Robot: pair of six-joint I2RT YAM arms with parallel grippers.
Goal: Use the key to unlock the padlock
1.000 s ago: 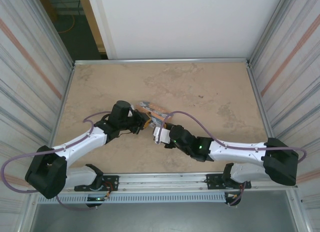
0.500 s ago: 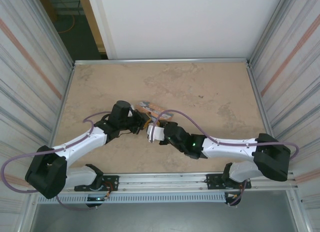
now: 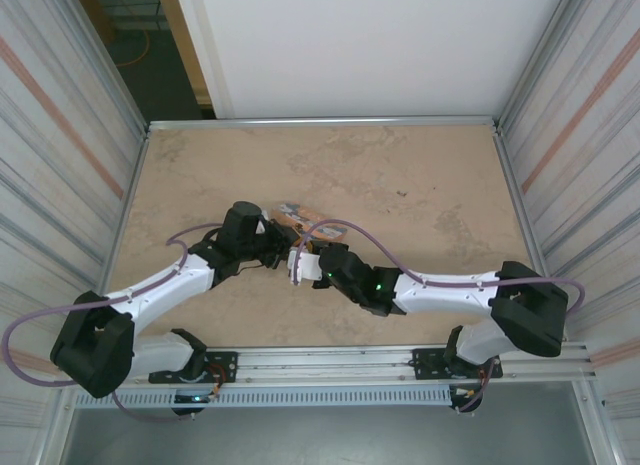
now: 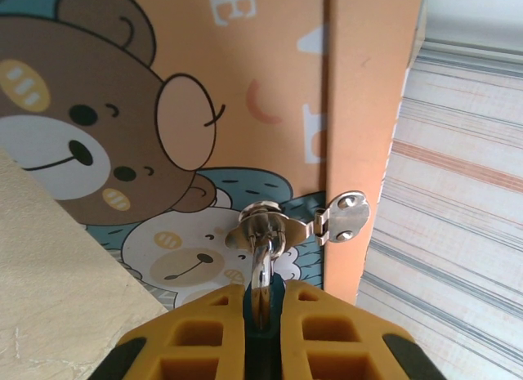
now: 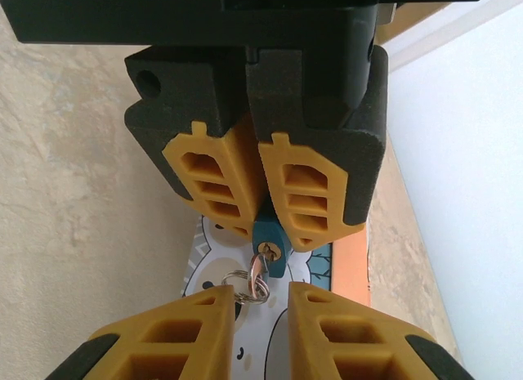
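The small teal padlock [image 5: 270,251] hangs on the hasp [image 4: 341,216] of the orange-and-teal bear tin [image 4: 245,86]. Its silvery shackle [image 4: 261,270] passes through the hasp's staple. My left gripper [image 4: 263,293] is shut on the padlock's body, holding it with the keyhole facing my right gripper. The key [image 5: 261,264] sits in the keyhole, with its ring [image 5: 243,283] dangling. In the right wrist view my right gripper [image 5: 260,292] is open, its yellow fingers either side of the key and ring, just short of the left gripper [image 5: 270,233]. In the top view both grippers [image 3: 283,247] [image 3: 299,266] meet beside the tin [image 3: 303,218].
The tin lies on the tan table [image 3: 420,185], mid-left of centre. Striped walls [image 3: 60,135] stand on both sides, with a white panel behind. A purple cable [image 3: 345,230] loops over my right arm.
My right arm has swung left and forward, bringing its open gripper up to the key and the left gripper. The left arm and padlock have stayed still.
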